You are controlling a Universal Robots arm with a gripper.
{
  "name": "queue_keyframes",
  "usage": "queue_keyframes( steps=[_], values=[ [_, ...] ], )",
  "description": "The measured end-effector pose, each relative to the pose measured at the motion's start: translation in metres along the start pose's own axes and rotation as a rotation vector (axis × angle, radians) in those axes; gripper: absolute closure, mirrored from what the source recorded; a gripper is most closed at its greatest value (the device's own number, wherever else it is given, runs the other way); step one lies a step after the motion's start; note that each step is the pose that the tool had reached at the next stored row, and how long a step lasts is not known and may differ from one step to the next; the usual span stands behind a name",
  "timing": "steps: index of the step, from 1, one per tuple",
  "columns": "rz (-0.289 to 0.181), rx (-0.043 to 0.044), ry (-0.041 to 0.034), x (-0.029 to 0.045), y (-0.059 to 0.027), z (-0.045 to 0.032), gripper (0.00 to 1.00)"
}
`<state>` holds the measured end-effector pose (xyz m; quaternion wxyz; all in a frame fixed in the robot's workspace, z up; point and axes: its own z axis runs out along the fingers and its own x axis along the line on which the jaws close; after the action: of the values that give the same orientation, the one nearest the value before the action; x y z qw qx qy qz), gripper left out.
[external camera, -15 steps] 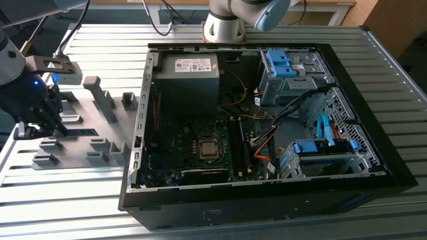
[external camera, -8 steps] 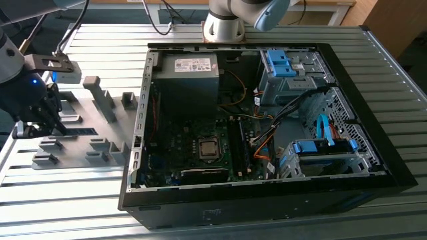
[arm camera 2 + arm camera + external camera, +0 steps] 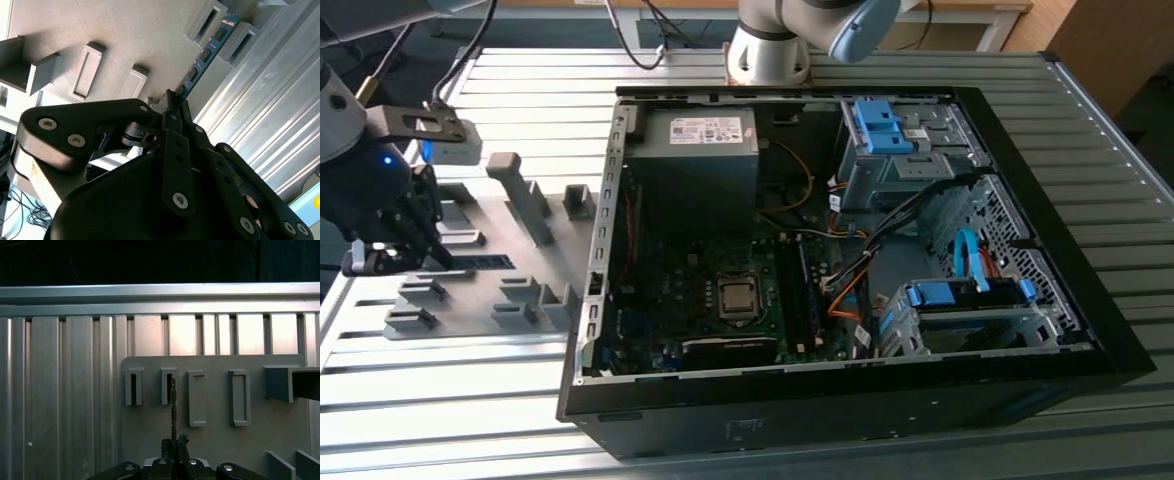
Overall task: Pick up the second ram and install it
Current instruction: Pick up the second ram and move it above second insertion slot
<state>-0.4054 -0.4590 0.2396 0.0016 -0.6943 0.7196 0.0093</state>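
Note:
The second ram [image 3: 207,50] is a thin blue-green strip with small chips. It lies over the grey holder plate [image 3: 110,30], with its far end between two holder blocks. My gripper [image 3: 172,100] is shut on its near end. In the first wrist view the second ram [image 3: 173,405] shows edge-on as a thin line running from the gripper [image 3: 174,442] to a slotted block. At the exterior view's left, the gripper [image 3: 440,262] is low over the holder plate [image 3: 494,290], and the second ram [image 3: 483,262] points toward the open computer case [image 3: 854,400].
The case lies on its side on the ribbed metal table [image 3: 454,400], with the motherboard and processor socket [image 3: 736,297] exposed among cables and blue drive bays [image 3: 881,125]. Tall grey blocks [image 3: 520,195] stand on the holder plate. The arm's base [image 3: 767,50] is behind the case.

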Motion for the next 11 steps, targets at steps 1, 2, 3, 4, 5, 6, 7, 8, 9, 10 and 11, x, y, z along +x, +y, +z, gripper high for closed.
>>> queue_keyframes(
  steps=[1,2,3,4,5,6,7,8,9,10,11],
  values=[
    [0.0,0.0,0.0,0.0,0.0,-0.0004,0.86],
    [0.0,0.0,0.0,0.0,0.0,-0.0008,0.86],
    [0.0,0.0001,0.0,0.0,0.0,-0.0012,0.86],
    [0.0,-0.0001,0.0,0.0,0.0,-0.0017,0.86],
    [0.0,-0.0001,0.0,0.0,0.0,-0.0023,0.86],
    [0.0,0.0,0.0,0.0,0.0,-0.0028,0.86],
    [0.0,0.0,0.0,0.0,0.0,-0.0033,0.86],
    [0.0,0.0001,-0.0001,-0.0001,0.0,-0.0037,0.86],
    [0.0,0.0001,-0.0001,-0.0001,0.0,-0.0041,0.86],
    [0.0,0.0,0.0,-0.0001,0.0001,-0.0047,0.86],
    [0.0,0.0,0.0,-0.0001,0.0,-0.0051,0.86]
  ],
)
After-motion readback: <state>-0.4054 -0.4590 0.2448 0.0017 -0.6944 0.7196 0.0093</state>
